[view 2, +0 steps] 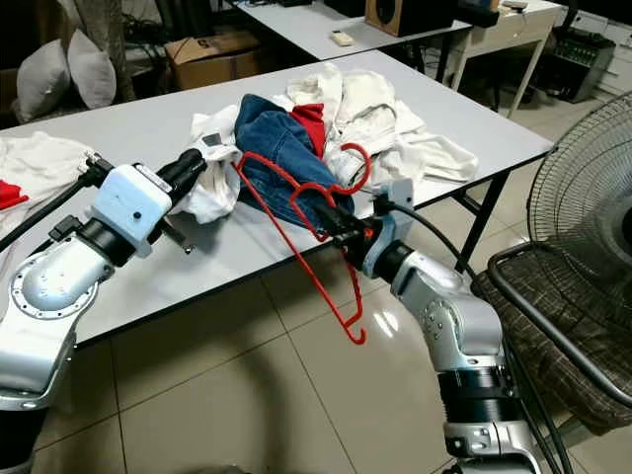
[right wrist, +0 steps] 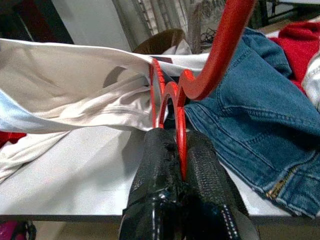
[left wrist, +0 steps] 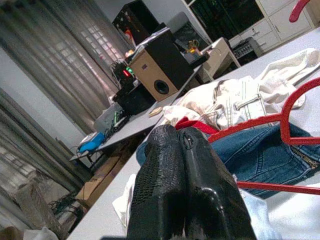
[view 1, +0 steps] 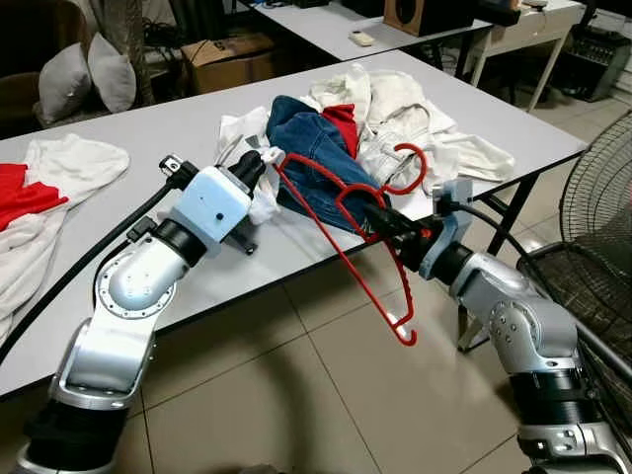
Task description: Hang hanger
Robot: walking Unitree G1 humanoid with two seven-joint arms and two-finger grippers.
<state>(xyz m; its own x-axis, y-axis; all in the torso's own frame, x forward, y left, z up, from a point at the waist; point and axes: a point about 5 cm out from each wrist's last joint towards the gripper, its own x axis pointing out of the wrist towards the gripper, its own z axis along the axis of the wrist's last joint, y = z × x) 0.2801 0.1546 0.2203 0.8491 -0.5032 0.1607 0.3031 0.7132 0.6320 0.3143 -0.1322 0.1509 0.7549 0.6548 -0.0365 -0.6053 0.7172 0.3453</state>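
A red plastic hanger point(view 1: 336, 202) slants from the clothes pile down past the near edge of the grey table point(view 1: 148, 128), its lower end hanging over the tiled floor. My right gripper point(view 1: 380, 225) is shut on one of its bars, and the red bar point(right wrist: 181, 135) runs between the black fingers. The hook point(view 1: 413, 163) curls up over blue jeans point(view 1: 306, 133) and white garments point(view 1: 395, 118). My left gripper point(view 1: 263, 164) is shut, its tips at a white cloth point(view 2: 212, 193) beside the hanger's upper end, with nothing seen between the fingers point(left wrist: 165, 165).
A standing fan point(view 1: 602, 188) and a dark mesh seat point(view 2: 553, 336) crowd my right side. More white and red clothes point(view 1: 39, 188) lie at the table's left. Behind stand a second table point(view 1: 326, 25), a cardboard box point(view 1: 227, 54) and cushions point(view 1: 84, 79).
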